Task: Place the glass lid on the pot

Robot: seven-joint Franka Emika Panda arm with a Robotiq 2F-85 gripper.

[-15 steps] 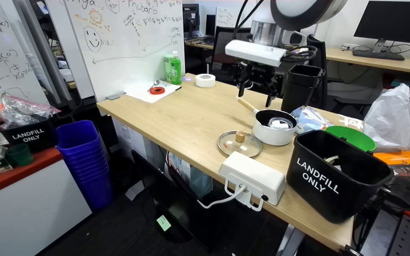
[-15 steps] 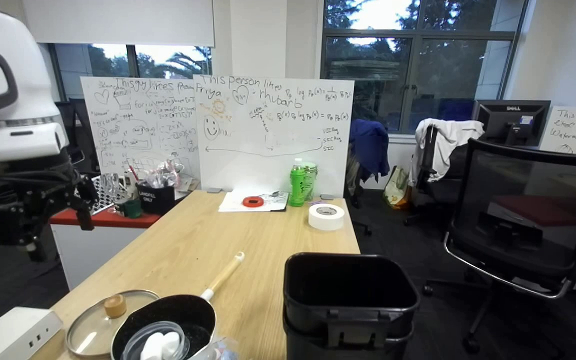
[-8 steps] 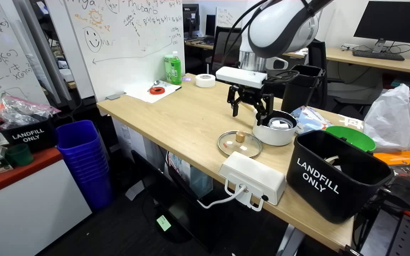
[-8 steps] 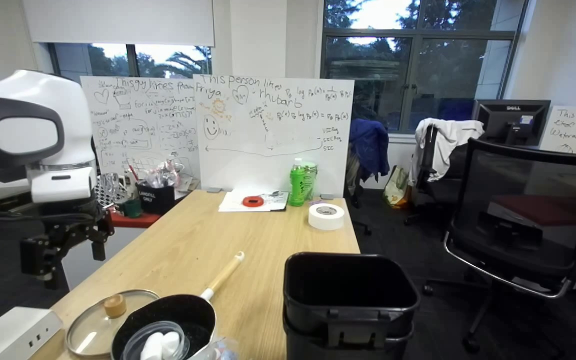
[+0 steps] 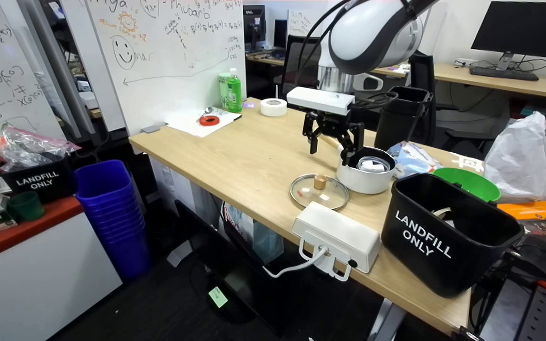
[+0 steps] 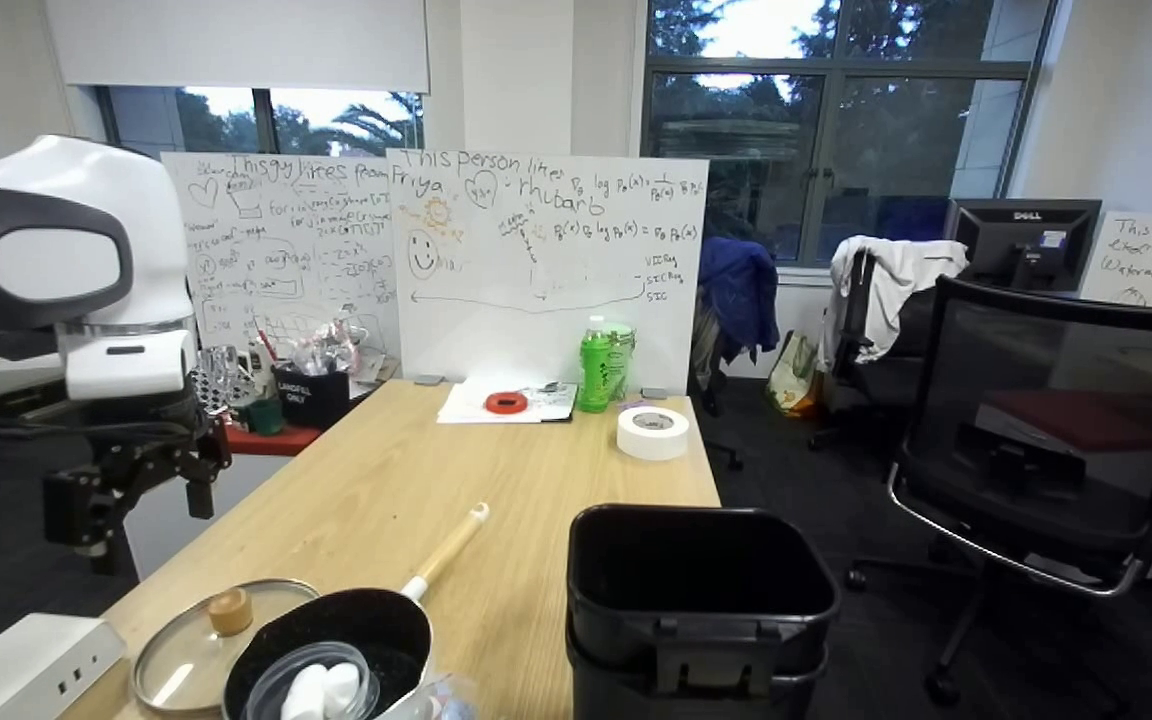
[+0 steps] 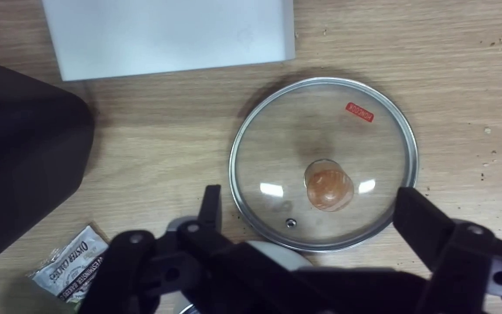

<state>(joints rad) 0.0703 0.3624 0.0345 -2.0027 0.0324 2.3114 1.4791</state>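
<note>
The glass lid lies flat on the table with its wooden knob up; it also shows in an exterior view and the wrist view. The white pot stands right beside it, uncovered, with a wooden handle; its dark inside shows in an exterior view. A small clear container with white pieces sits in the pot. My gripper is open and empty, above the lid and pot in height; in the wrist view its fingertips straddle the knob. The fingers hide most of the pot there.
A white power box stands at the table edge beside the lid. A black "LANDFILL ONLY" bin is close to the pot. Another black bin stands behind the pot. A snack packet lies near the pot.
Over the last second my open gripper has come down and moved nearer the lid. In the last half second it has hardly moved. The lid and pot have stayed in place.
</note>
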